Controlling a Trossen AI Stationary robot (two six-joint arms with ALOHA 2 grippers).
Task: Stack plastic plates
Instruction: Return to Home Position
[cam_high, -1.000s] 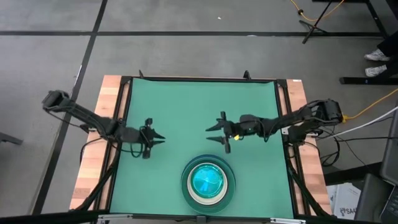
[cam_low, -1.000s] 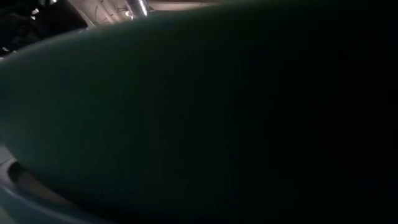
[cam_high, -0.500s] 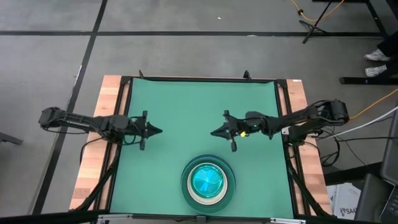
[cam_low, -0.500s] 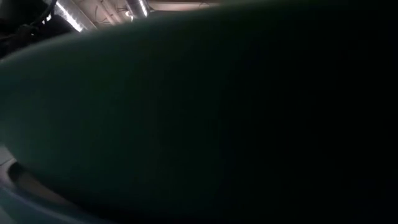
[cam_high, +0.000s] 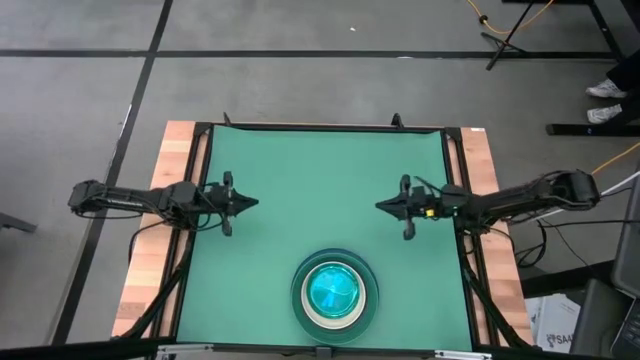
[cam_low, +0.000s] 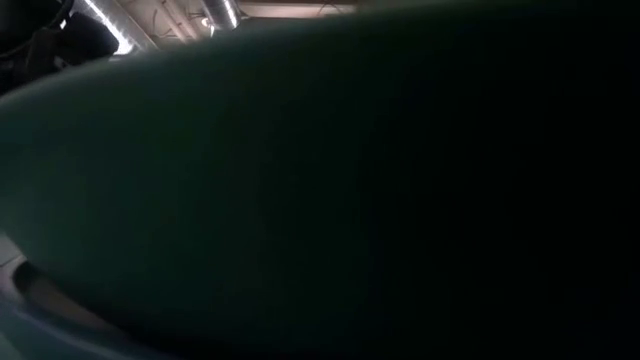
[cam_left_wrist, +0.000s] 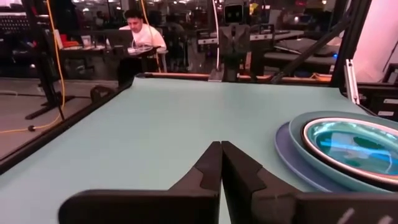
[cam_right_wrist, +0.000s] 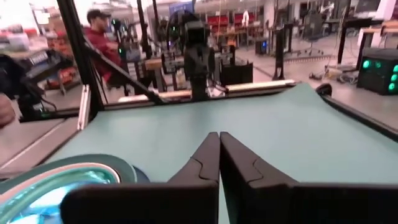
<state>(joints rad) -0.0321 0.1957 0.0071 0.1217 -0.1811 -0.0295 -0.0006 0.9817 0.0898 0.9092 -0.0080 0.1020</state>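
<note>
One stack holds all the plastic plates, at the middle of the table's edge beside the low camera, whose view a dark plate surface fills. A translucent cyan plate lies on top. The left gripper hangs just inside the table's left edge, fingers pressed together on nothing. The right gripper hangs inside the right edge, likewise closed and empty. Both are well apart from the stack.
</note>
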